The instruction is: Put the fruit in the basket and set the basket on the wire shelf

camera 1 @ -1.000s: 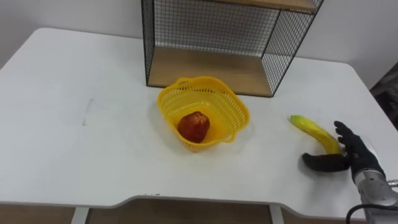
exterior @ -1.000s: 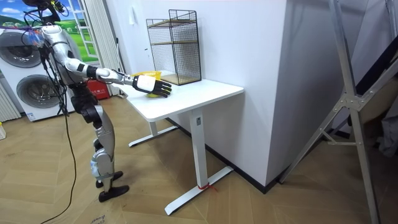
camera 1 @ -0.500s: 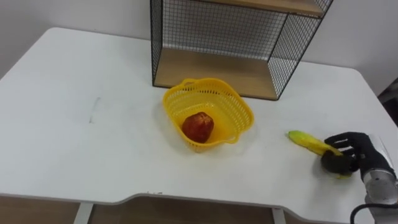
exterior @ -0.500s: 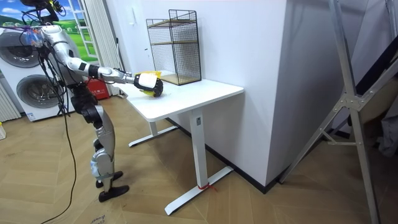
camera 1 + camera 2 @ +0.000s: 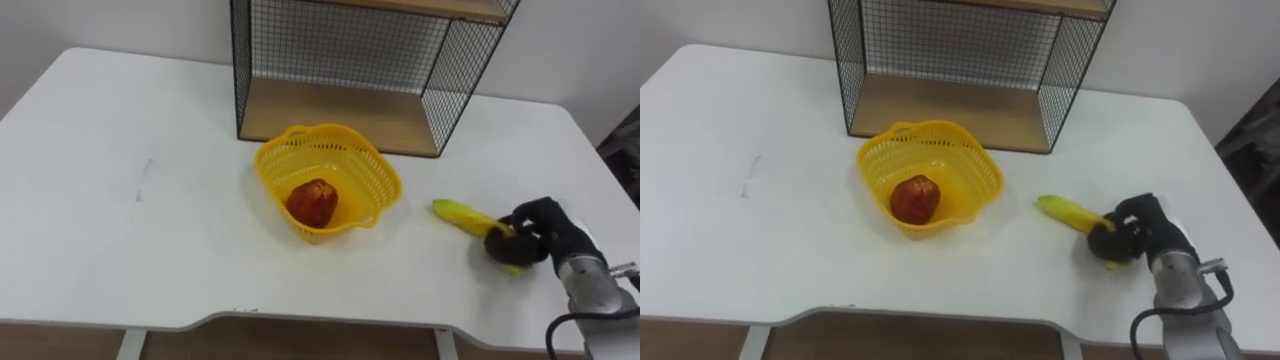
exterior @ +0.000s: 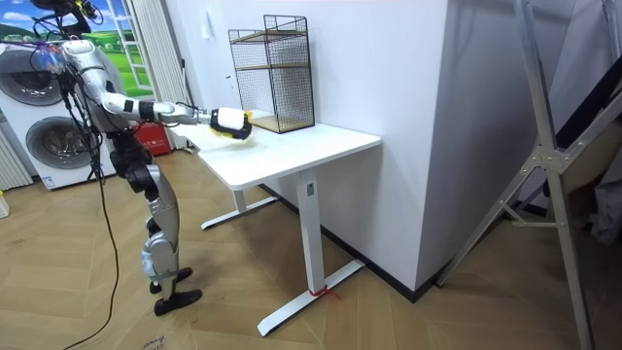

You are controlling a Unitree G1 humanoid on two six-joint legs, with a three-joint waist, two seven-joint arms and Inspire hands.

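The right arm was stretched out over the table [image 5: 150,250], the right hand [image 5: 540,232] clenched round one end of the banana [image 5: 458,213], right of the basket [image 5: 330,130].

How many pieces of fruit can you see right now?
2. A red fruit lies inside the yellow basket. A banana is to the basket's right, gripped by the right hand. The basket could hide more.

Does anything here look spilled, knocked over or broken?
Nothing stands out. The yellow basket sits upright before the wire shelf with a red fruit inside, and the right hand is curled round the banana.
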